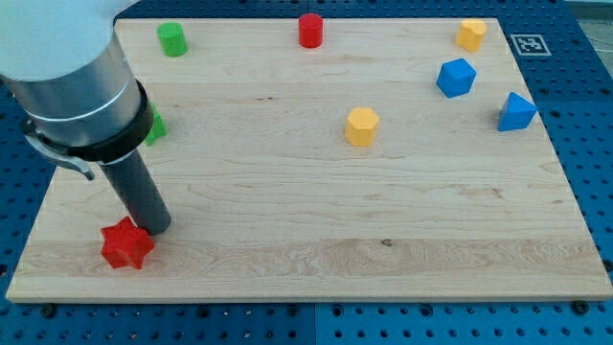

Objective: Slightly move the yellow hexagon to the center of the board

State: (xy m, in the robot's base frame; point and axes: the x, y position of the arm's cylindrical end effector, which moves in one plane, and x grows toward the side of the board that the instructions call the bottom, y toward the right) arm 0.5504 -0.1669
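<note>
One rod slants down from upper left, my tip [156, 228] touching the red star [126, 243]; yellow hexagon [361, 126] lies mid-board [316, 220], well apart

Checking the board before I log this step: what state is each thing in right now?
yellow hexagon: flat, right of board centre, untouched.
my tip: on board, beside red star.
red star: flat, bottom left.
red cylinder: upright, top edge.
green cylinder: upright, top left.

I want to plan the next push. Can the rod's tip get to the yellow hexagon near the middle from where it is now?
Probably yes: my tip sits beside the red star, and no block lies between it and the yellow hexagon.
</note>
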